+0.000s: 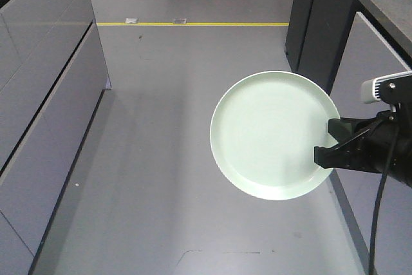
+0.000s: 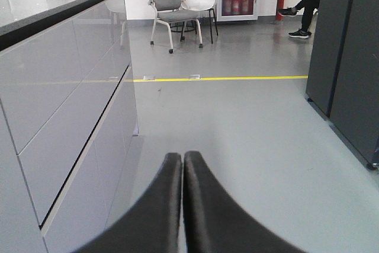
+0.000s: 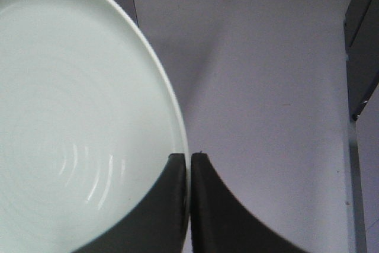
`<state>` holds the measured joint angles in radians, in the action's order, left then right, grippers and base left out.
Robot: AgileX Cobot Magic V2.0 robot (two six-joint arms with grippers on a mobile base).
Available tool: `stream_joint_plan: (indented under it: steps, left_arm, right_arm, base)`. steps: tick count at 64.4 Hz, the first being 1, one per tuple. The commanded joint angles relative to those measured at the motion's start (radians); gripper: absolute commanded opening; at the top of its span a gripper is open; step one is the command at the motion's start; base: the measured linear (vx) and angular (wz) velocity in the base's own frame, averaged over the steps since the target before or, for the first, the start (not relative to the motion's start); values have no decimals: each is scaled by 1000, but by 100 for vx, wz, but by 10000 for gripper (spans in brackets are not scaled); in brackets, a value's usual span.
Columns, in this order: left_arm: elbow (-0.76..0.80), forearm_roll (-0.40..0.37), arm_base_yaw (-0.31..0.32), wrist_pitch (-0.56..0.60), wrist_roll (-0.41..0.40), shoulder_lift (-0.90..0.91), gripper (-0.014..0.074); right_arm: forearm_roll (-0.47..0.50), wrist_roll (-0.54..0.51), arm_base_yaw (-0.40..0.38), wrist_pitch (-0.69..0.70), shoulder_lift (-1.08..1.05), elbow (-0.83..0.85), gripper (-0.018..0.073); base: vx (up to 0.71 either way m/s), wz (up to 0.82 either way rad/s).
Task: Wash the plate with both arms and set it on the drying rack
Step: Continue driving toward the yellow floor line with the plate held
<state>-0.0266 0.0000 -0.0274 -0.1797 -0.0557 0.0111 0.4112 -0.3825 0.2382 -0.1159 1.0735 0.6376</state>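
The pale mint-green plate [image 1: 270, 134] hangs in the air above the grey floor, its face turned toward the front view. My right gripper [image 1: 329, 141] is shut on its right rim, reaching in from the right. In the right wrist view the plate [image 3: 77, 117] fills the left side and its rim passes between the closed fingers of the right gripper [image 3: 189, 157]. My left gripper [image 2: 182, 156] shows only in its own wrist view, shut with nothing in it, pointing along the floor. The drying rack is out of view.
Grey cabinets [image 1: 45, 94] line the left side and a dark cabinet [image 1: 322, 24] with a counter [image 1: 389, 4] stands on the right. A yellow floor line [image 1: 193, 24] crosses the aisle. Chairs [image 2: 177, 4] stand far back, where someone's legs [image 2: 302, 10] show.
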Motion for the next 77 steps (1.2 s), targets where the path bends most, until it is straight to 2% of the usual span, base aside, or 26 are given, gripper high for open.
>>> stream_joint_plan:
  steps: [1,77]
  left_arm:
    - [-15,-7,-1,71,-4,16,-5]
    - [-15,-7,-1,71,-4,16,-5]
  right_arm:
    - [1,-3,-4,75,-20,26,-9]
    - [1,-3,-4,75,-20,26,-9]
  base:
    - [12,1]
    - [10,1]
